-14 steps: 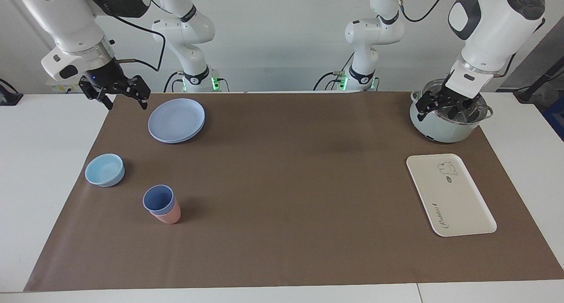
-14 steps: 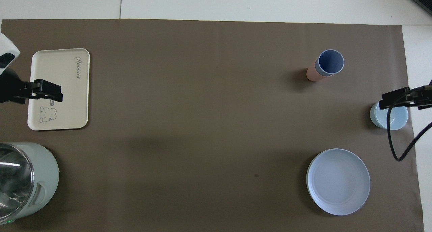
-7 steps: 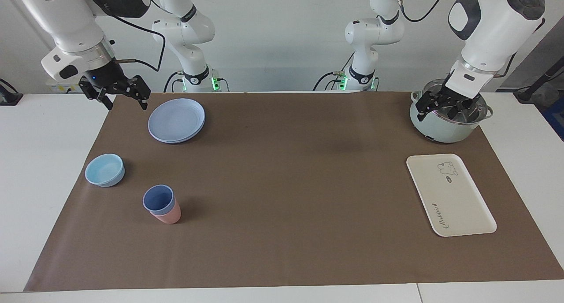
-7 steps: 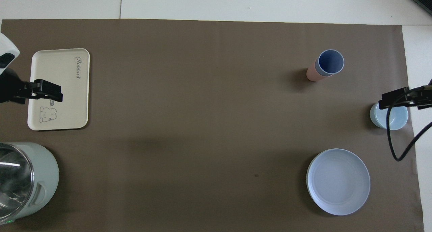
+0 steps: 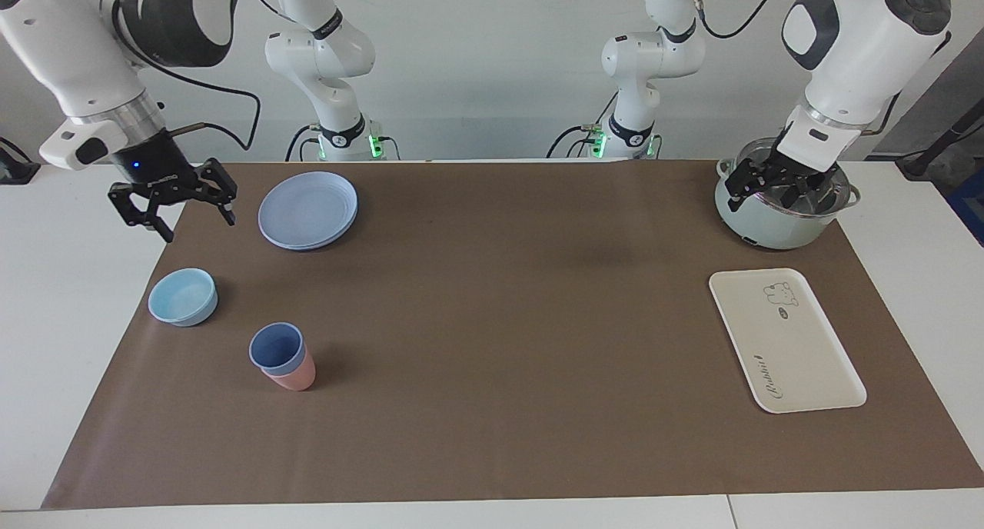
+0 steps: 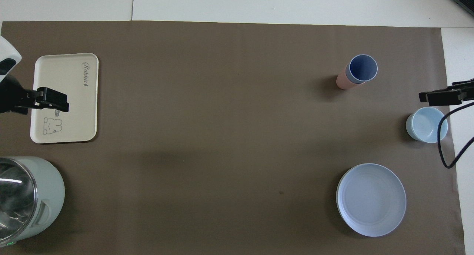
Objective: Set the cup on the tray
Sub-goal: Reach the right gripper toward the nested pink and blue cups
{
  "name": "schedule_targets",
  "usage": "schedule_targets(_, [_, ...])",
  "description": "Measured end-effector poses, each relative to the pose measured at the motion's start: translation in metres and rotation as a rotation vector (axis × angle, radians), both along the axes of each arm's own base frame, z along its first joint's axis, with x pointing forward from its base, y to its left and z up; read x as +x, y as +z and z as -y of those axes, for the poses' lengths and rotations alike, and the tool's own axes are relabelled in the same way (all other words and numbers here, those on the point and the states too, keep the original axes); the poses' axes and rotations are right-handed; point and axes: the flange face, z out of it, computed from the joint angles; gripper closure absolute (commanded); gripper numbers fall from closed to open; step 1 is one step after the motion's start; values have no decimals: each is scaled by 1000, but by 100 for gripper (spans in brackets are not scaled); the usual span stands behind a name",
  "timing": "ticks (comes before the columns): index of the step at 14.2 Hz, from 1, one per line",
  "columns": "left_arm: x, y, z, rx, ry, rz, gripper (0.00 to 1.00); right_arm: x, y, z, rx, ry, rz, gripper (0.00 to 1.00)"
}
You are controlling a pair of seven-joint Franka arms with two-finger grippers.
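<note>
The periwinkle-blue cup point(image 5: 276, 347) stands upright, nested inside a pink cup point(image 5: 298, 377), toward the right arm's end of the table. It also shows in the overhead view point(image 6: 363, 67). The cream tray point(image 5: 784, 344) with the bear drawing lies flat toward the left arm's end, also seen from overhead point(image 6: 70, 95). My right gripper point(image 5: 197, 227) is open and empty, hanging over the mat's edge between the cups and the bowl. My left gripper point(image 5: 780, 196) is open and empty, waiting raised over the tray.
A light-blue bowl point(image 5: 183, 296) sits beside the cups, nearer to the robots. A round blue plate point(image 5: 307, 208) lies nearer still. A pale green pot point(image 5: 769, 225) with a glass lid stands nearer to the robots than the tray. A brown mat point(image 5: 500, 321) covers the table.
My right gripper has dropped lower, shifted away from the robots and turned. It no longer covers the bowl in the overhead view. The left arm has not moved.
</note>
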Motion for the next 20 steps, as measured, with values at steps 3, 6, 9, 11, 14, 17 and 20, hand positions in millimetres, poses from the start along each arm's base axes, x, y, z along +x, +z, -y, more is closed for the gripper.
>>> schedule_targets(3, [0,0,0,0,0,0,0,8,-47,31,105,195,125,0])
schedule_targets(6, [0,0,0,0,0,0,0,25,-107,54,188,347,265,0])
schedule_targets(9, [0,0,0,0,0,0,0,38,-151,53,233,433,345,0])
schedule_targets(11, [0,0,0,0,0,0,0,44,-167,48,258,446,397,0])
schedule_targets(14, [0,0,0,0,0,0,0,47,-200,44,317,449,471,0])
schedule_targets(17, [0,0,0,0,0,0,0,49,-254,43,379,449,551,0])
schedule_targets(20, [0,0,0,0,0,0,0,51,-279,38,417,422,596,0])
